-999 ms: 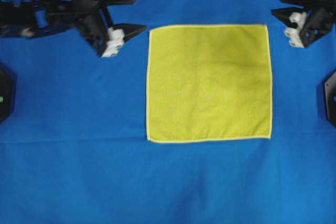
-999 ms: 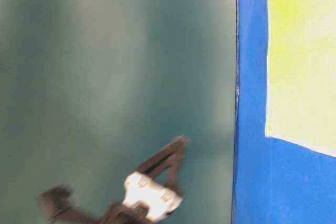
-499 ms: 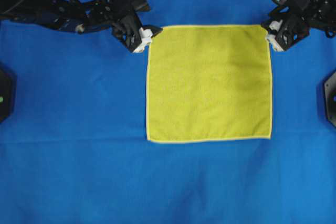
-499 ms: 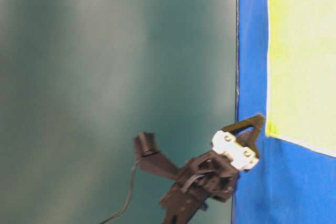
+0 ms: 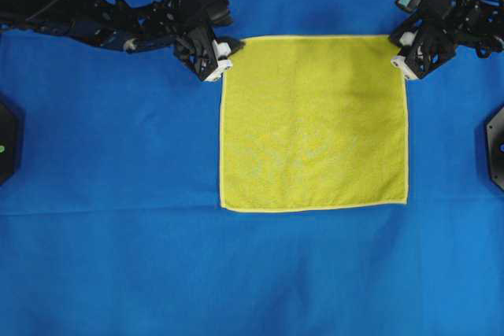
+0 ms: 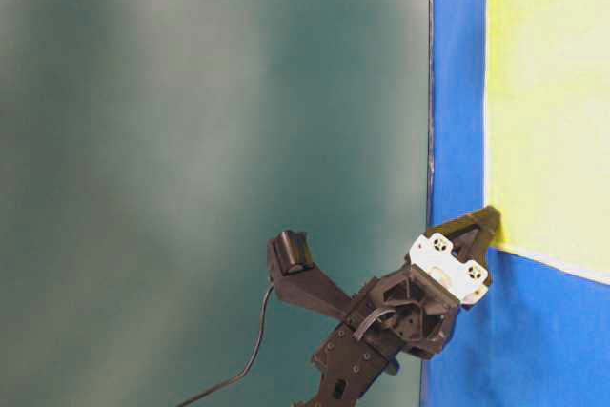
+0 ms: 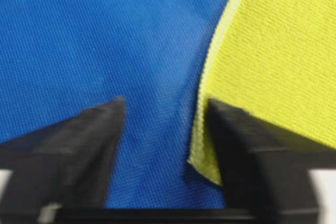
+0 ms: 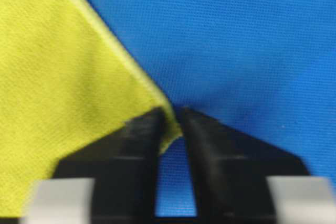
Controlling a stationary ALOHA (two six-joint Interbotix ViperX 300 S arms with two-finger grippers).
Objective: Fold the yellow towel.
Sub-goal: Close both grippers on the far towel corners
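Two far corners mattered: the square yellow-green microfibre towel (image 5: pixel 313 123) lay flat on the large blue cloth (image 5: pixel 110 257). My right hand (image 8: pixel 172 124) was nearly pinched on its corner; my left hand (image 7: pixel 163 129), half-open, needed centring first.

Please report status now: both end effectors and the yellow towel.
Left end effector open at towel corner. Right end effector nearly pinching other far corner. Yellow towel flat, unfolded. Nothing in the way.

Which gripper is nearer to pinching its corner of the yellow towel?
Right. The right gripper has nearly closed on its corner of the yellow towel; the left gripper stands wider, that corner between its fingers, against one.
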